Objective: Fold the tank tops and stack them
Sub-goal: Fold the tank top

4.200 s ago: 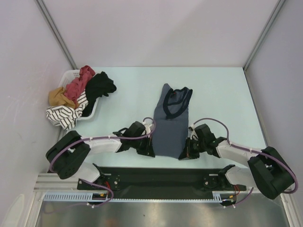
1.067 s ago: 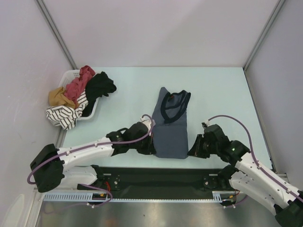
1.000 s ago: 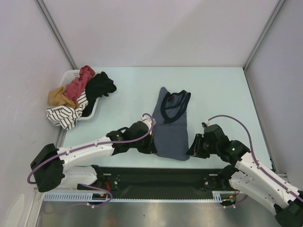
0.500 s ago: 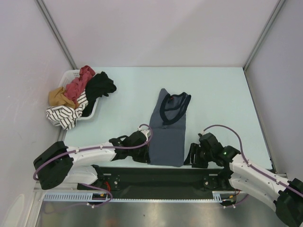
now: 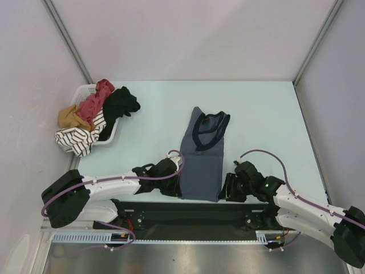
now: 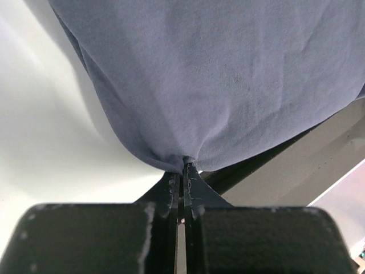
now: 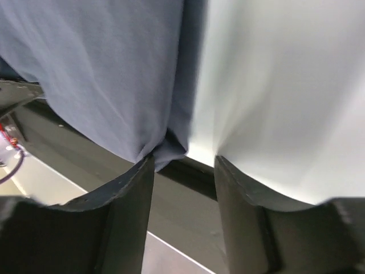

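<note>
Pale green counter [image 5: 268, 114], lilac walls all round. The blue-grey tank top [image 5: 202, 162] lies flat mid-counter, long axis running near-to-far. Its neck and straps point at the back wall and its hem is at the near edge. Left claw [image 5: 178, 186] is pinching the hem's left corner tight. Right claw [image 5: 226, 190] sits spread at the right corner, with the cloth just touching one finger.

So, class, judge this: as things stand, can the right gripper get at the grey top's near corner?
Probably yes. The right gripper is open, and the near corner of the top lies between its jaws with nothing in the way. Closing the jaws should grip it.
</note>
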